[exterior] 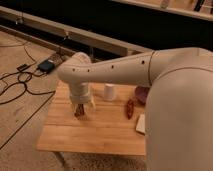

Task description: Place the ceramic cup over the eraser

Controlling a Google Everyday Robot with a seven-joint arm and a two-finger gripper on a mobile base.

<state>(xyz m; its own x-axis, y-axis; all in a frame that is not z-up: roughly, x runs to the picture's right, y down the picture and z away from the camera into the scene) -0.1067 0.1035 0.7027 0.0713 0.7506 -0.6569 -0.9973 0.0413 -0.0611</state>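
Observation:
The ceramic cup (110, 92) is small, white and tapered, and stands upside down near the far edge of the wooden table (95, 132). My gripper (80, 108) hangs down from the arm over the table's left part, to the left of the cup and apart from it. The eraser (78, 112), a small dark block with an orange-brown tint, shows right at the gripper's tip. I cannot tell whether the gripper touches or holds it. The gripper partly hides it.
A reddish-brown elongated object (130, 108) lies right of the cup. A purple bowl (141, 93) sits behind it, partly hidden by my arm. A flat beige block (141, 124) lies at the right. Cables and a dark box (46, 65) lie on the floor to the left.

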